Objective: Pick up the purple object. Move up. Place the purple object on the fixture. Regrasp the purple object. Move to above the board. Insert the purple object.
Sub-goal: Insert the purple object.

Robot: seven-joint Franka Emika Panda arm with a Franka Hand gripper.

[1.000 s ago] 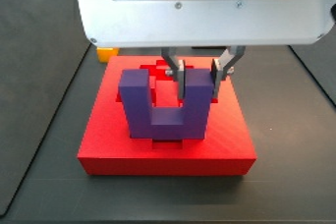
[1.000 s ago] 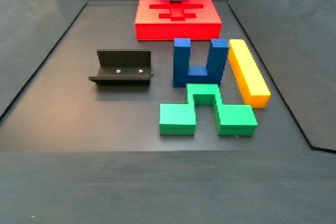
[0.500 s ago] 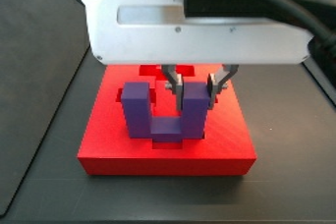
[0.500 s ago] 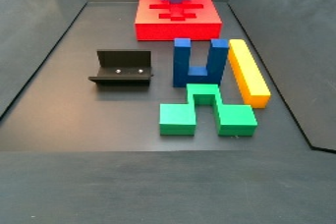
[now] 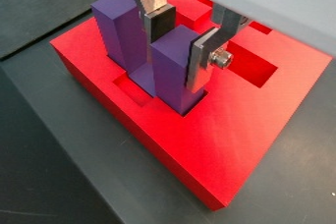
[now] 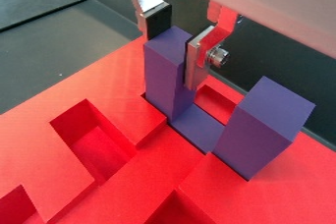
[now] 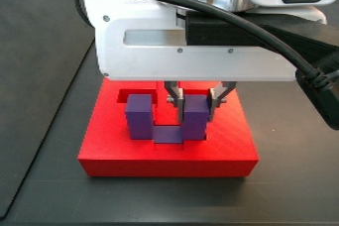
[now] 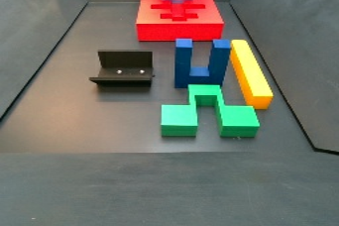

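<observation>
Gripper (image 6: 179, 43) astride one purple object (image 6: 210, 110) prong.

The light is even and quite bright in all views, and seems to come from above. In a side view the white arm housing throws a soft shadow on the board (image 7: 166, 141) toward 12 o'clock. The silver fingers (image 5: 210, 49) of the gripper (image 5: 182, 33), closed on one prong of the purple object (image 5: 147, 53), show small bright reflections. All pictures are low in resolution and a little soft. In a wide side view, the grey floor (image 8: 79, 111) has a mild sheen, and colours look strong.
</observation>
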